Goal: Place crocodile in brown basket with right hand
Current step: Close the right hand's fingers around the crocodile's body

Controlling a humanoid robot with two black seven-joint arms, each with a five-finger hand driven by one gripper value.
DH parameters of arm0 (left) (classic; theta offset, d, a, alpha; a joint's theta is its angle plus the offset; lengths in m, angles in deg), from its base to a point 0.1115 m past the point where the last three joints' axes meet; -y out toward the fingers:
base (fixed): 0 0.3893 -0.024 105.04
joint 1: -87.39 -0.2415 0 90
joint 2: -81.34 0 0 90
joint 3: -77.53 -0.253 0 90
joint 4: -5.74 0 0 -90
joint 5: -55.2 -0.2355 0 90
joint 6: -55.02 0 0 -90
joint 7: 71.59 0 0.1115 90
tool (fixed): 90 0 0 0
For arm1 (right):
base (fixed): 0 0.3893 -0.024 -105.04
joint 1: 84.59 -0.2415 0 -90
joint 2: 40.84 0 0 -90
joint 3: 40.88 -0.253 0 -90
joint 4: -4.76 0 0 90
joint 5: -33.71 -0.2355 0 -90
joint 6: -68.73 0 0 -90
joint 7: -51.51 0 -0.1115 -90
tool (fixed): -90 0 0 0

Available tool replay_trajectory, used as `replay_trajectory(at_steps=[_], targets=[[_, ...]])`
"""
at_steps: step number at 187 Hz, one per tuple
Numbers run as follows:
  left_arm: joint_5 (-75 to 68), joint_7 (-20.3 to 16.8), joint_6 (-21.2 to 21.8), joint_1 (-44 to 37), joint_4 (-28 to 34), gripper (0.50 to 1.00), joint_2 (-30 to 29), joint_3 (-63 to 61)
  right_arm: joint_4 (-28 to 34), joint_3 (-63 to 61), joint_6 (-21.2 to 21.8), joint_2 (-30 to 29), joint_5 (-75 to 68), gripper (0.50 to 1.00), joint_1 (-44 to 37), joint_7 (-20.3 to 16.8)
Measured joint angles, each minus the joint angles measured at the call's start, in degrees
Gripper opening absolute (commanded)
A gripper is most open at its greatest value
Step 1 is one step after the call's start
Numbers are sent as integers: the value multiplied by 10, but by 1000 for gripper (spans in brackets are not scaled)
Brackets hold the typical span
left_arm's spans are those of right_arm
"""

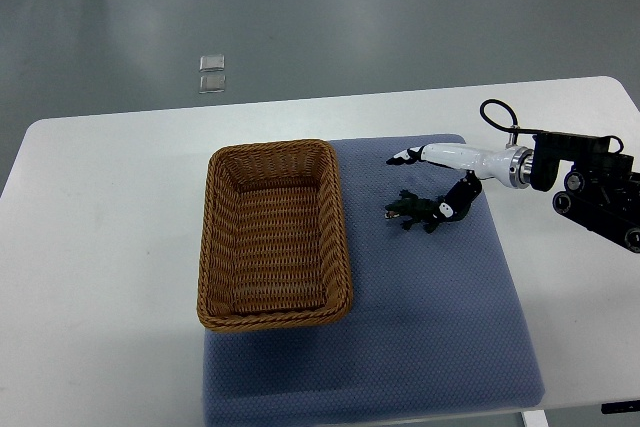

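- Fingers of the right hand are spread wide and closed on nothing. A white one reaches left, while a dark one angles down to the right end of the crocodile, touching it or just beside it. If they curl from this pose, they may well pinch only the tail end, and the toy could swing or drop out on the lift.
- On the worktop, bare surface lies to the left of and beyond the basket. A release carried too far left would leave the toy there, outside the target.
- On the blue mat, the soft cloth under the toy may bunch or drag if the fingertips press down hard while closing. That would shift the toy before it is held.
- At the brown basket, the right wall stands between the toy and the hollow. A low carry to the left would probably knock the toy or the hand against that rim and push the light basket along.
- The crocodile lies on the mat, near the basket's right side but apart from it. It is small, dark and thin, so a slight miss in aim could flick it away instead of catching it.
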Motion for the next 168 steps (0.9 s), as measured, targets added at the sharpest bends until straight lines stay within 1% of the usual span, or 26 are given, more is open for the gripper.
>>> replay_trajectory(at_steps=[39,53,56,74,83,92,103,115,121,123,132,141,152,159,168], targets=[[0,0,0,0,0,1000,0,0,0,5,-7,-4,1,901,0,0],[0,0,0,0,0,1000,0,0,0,5,-7,-5,1,883,1,-1],[0,0,0,0,0,1000,0,0,0,5,-7,-5,1,872,1,-2],[0,0,0,0,0,1000,0,0,-1,9,-9,-8,2,858,1,-2],[0,0,0,0,0,1000,0,0,-1,15,-12,-8,3,834,1,-2],[0,0,0,0,0,1000,0,0,-2,21,-17,-8,3,827,0,-3],[0,0,0,0,0,1000,0,0,-2,29,-24,-8,4,799,-1,-3],[0,0,0,0,0,1000,0,0,-3,39,-33,-8,4,793,-1,-3],[0,0,0,0,0,1000,0,0,-3,42,-37,-8,5,776,-1,-3],[0,0,0,0,0,1000,0,0,-3,44,-39,-8,6,762,-1,-3],[0,0,0,0,0,1000,0,0,-3,47,-44,-8,7,754,-1,-3],[0,0,0,0,0,1000,0,0,-3,49,-48,-8,9,727,-1,-2],[0,0,0,0,0,1000,0,0,-3,50,-51,-8,10,719,-1,-2],[0,0,0,0,0,1000,0,0,-3,50,-52,-8,12,691,-1,-2],[0,0,0,0,0,1000,0,0,-3,50,-53,-8,13,674,-1,-1]])
